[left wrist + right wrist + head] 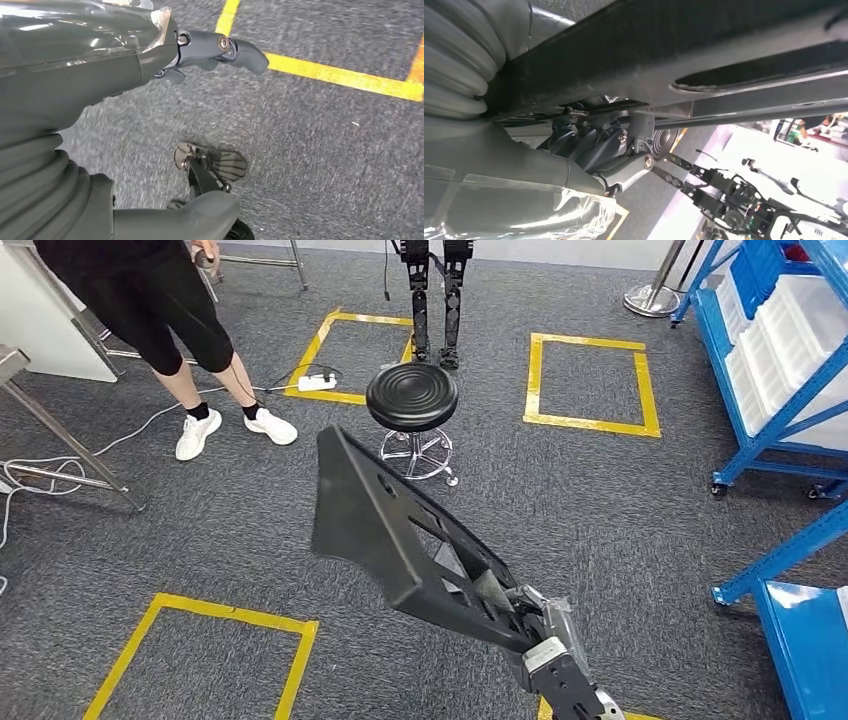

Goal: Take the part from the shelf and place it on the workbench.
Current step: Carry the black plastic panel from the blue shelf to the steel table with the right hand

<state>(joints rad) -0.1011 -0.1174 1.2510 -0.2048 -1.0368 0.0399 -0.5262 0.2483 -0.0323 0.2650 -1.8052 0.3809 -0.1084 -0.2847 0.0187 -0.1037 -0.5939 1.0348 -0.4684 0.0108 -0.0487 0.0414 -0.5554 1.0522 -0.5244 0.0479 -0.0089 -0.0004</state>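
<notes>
Right wrist view: dark fingers [599, 145] curled up against the underside of the black part [674, 55], thumb below, so the right hand [589, 160] grips it from beneath. Head view shows the same right hand [550, 655] at the lower edge clamped on the near end of the part [400, 530], a long black plastic panel with cut-outs, tilted up and away over the grey carpet floor [600, 520], touching nothing else. Left wrist view: left hand [150, 100] hangs over the floor, fingers [235, 50] apart from the thumb and holding nothing. Beyond the part stands a black round stool [412, 395] on a chrome base. Yellow tape squares [590, 385] mark the floor. Blue shelf [780, 370] with white bins at right. A person [170, 330] in dark clothes and white shoes stands far left, well apart from the part.
</notes>
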